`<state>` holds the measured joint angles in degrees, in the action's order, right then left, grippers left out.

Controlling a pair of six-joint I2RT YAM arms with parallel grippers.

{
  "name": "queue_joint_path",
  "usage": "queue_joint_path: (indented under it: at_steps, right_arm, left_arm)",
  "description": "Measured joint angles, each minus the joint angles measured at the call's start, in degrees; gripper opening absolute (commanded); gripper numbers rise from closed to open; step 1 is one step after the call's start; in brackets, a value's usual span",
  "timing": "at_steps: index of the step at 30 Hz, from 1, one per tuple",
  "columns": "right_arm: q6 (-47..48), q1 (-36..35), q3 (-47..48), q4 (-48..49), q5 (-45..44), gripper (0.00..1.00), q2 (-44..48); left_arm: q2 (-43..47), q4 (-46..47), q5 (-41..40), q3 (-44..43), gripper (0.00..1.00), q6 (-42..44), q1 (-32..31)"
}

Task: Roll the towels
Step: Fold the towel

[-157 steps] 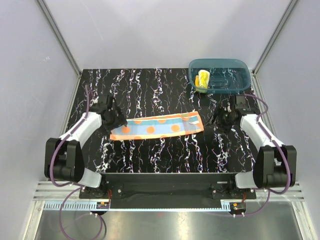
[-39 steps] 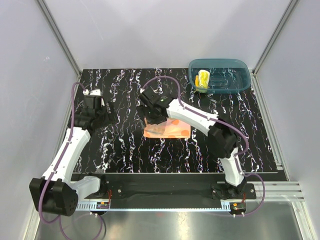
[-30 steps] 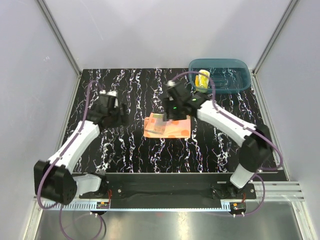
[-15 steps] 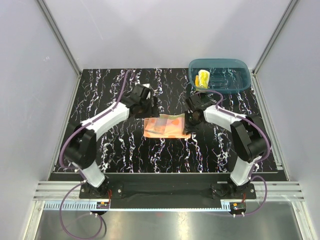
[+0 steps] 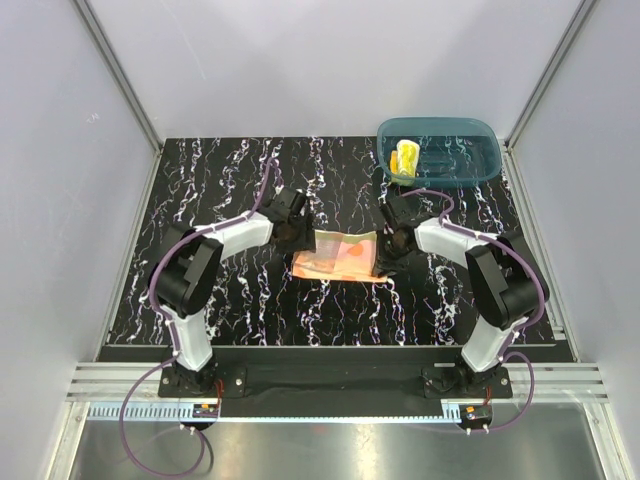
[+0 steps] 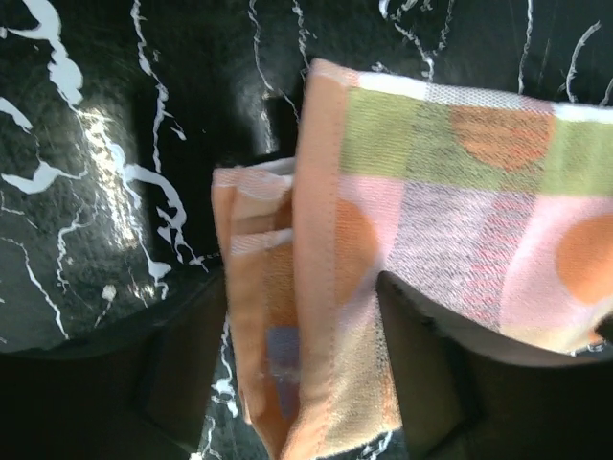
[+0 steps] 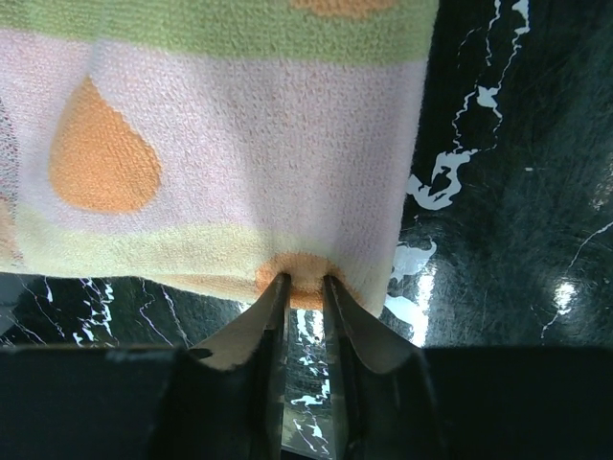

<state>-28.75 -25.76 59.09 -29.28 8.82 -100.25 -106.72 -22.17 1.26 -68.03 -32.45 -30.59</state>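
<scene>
Black marbled table (image 5: 240, 300) bears the folded orange towel (image 5: 345, 256) and a teal tub (image 5: 450, 180).

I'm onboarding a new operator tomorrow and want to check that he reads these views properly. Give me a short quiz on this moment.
1. True or false: the polka-dot towel lies spread out in a single flat layer.
2. Where is the yellow towel? A: beside the polka-dot towel; B: in the teal tub; C: under the polka-dot towel.
3. Which gripper pinches the polka-dot towel's edge?
Key: 1 false, it is folded over in layers. 2 B. 3 the right gripper.
</scene>
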Motion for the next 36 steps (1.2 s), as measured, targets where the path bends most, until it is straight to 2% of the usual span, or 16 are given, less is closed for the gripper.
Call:
queue_joint_path:
  at_steps: [2,3,9,15,19,24,26,31,36]
  right_arm:
    - [0.0,0.0,-0.3,0.3,0.3,0.27,0.1]
    - [0.0,0.1,-0.4,0.4,0.4,0.26,0.1]
    - [0.0,0.4,-0.5,0.5,0.9,0.26,0.1]
    - [0.0,0.4,-0.7,0.7,1.0,0.26,0.1]
    - [0.0,0.5,-1.0,1.1,1.4,0.29,0.1]
    - [0.0,0.6,-0.9,1.2,2.4,0.35,0.1]
    - [0.1,0.6,-0.7,0.9,3.0,0.39,0.1]
    - [1.8,0.5,1.1,-4.5,3.8,0.47,0.2]
    - [3.5,0.5,6.4,-11.5,4.9,0.49,1.7]
  left_arm:
    - [0.3,1.5,-0.4,1.1,0.51,-0.2,0.0]
    - [0.5,2.1,-0.5,1.6,0.49,-0.4,0.0]
    - [1.0,2.8,-2.0,2.6,0.44,-0.4,-0.3]
    - [2.9,0.5,-7.5,3.2,0.42,-0.4,-1.5]
    - [6.4,-1.6,-11.8,4.3,0.44,-0.4,-1.8]
    - [8.4,-3.0,-16.4,4.7,0.61,0.1,-2.0]
    - [9.2,-4.1,-18.0,5.3,0.65,0.1,-2.6]
    - [12.9,-7.0,-19.9,5.5,0.64,0.0,-5.6]
    - [17.7,-8.7,-19.6,4.3,0.56,-0.3,-7.5]
